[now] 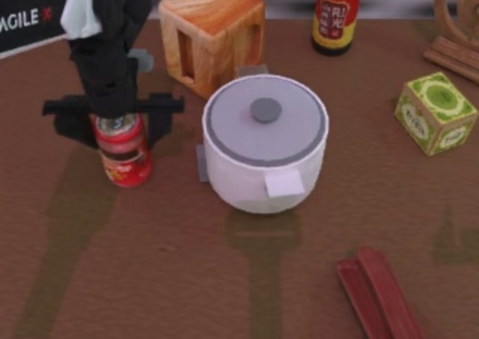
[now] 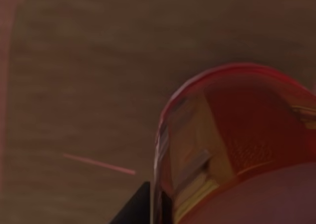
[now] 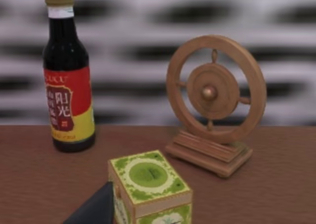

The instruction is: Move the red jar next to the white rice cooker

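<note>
You see the red jar (image 1: 126, 154) standing upright on the table (image 1: 224, 279), left of centre in the top view, just to the left of the white rice cooker (image 1: 263, 141) with a narrow strip of bare table between them; jar and cooker do not touch. The left gripper (image 1: 114, 117) sits directly over the jar's top, its dark crossbar spread to either side and its fingers (image 1: 160, 118) hanging down beside the jar's upper part. Whether the jaws press on the jar or stand just clear of it, you cannot tell from the top view. In the left wrist view the jar (image 2: 237, 145) fills the lower right of the picture at very close range, its red wall and yellow label patch visible, with a dark finger (image 2: 136, 209) edge at its side; contact is not readable there either. The cooker has its grey lid on, knob at the centre, small grey tabs at its sides. Behind the cooker and just touching its far edge in the top view stands the wooden cube (image 1: 212, 34). Farther back, right of the cube, is the dark bottle (image 1: 337, 15). Toward the right edge you find the green box (image 1: 435, 113) and, behind it, the wooden wheel (image 1: 456, 25) on its stand. A red strip pair (image 1: 378, 294) lies at the near right. The right gripper does not appear in the top view; the right wrist view shows only a dark corner of it beside the green box (image 3: 150, 187), with the bottle (image 3: 66, 80) and wheel (image 3: 215, 95) beyond.
</note>
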